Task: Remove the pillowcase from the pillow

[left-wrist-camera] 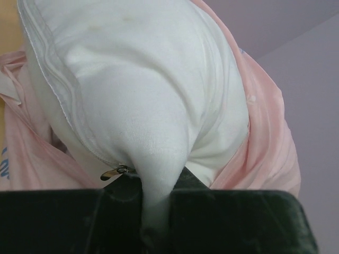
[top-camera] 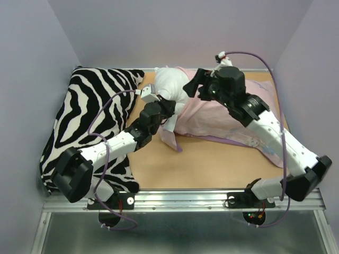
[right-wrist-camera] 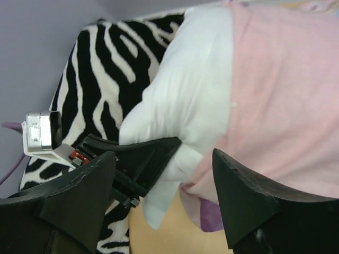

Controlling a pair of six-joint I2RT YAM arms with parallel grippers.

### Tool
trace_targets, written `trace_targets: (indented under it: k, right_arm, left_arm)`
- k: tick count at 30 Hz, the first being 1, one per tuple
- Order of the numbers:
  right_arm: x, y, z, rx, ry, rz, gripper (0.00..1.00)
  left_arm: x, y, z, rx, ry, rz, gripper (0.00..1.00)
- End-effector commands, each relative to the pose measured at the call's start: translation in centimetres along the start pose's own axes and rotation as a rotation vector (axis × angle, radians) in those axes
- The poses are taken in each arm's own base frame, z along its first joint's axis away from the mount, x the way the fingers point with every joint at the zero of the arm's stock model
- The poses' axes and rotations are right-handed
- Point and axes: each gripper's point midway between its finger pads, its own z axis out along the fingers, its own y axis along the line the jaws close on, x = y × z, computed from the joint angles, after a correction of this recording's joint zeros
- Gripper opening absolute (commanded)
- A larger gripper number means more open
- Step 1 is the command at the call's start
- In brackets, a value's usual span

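Left end effector point(left-wrist-camera: 156, 211), beyond bare bench point(top-camera: 212, 164), is clenched on a white corner of the pillow point(top-camera: 168, 84) mid-frame, with the right end effector point(top-camera: 194, 83) released above the pillowcase point(top-camera: 222, 119) at upper centre, and a zebra cushion point(top-camera: 95, 111) crowding the left wall point(top-camera: 32, 63).

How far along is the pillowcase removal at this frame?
Done: one end of the pillow is out of the pillowcase. In hand: the left gripper pinches the bared pillow corner; the right gripper hangs open over the pillowcase edge. Left: the rest of the pillow is covered by the pillowcase.
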Motion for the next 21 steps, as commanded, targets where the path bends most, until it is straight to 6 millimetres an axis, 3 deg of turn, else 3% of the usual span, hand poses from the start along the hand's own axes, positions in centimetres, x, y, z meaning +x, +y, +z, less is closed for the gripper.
trace_targets:
  k: [1,4,7,9,14,16,17,18,21]
  right_arm:
    - [-0.1,-6.2,-4.2,0.259,-0.096,-0.061,0.79]
    - [1.3,-9.7,-4.4,0.381,-0.098,-0.078,0.82]
    - [2.8,-11.3,-3.1,0.421,-0.051,-0.077,0.84]
    - [3.8,-12.2,-1.7,0.448,-0.013,-0.089,0.82]
    - [3.8,-15.0,-0.7,0.498,0.008,-0.058,0.71]
    - [3.1,-16.0,-0.8,0.503,0.005,-0.039,0.54]
    - [2.8,-16.4,-1.0,0.51,-0.001,-0.035,0.41]
    - [2.3,-16.4,-1.6,0.507,-0.016,-0.029,0.18]
    - [0.8,-18.0,-3.6,0.534,-0.058,-0.002,0.05]
  left_arm:
    - [-5.7,-5.6,-0.7,0.138,-0.133,-0.035,0.0]
    - [-5.8,-6.2,-0.6,0.155,-0.123,-0.028,0.0]
    - [-5.8,-6.3,-0.4,0.15,-0.118,-0.017,0.0]
    - [-6.1,-6.8,-0.4,0.158,-0.117,-0.015,0.0]
    - [-7.6,-8.5,-0.8,0.193,-0.133,0.002,0.0]
    - [-8.3,-8.9,-1.1,0.195,-0.141,0.015,0.0]
    - [-8.6,-9.0,-1.1,0.194,-0.146,0.018,0.0]
    - [-9.2,-9.0,-1.4,0.185,-0.162,0.019,0.0]
    - [-11.9,-8.4,-1.8,0.146,-0.222,0.04,0.0]
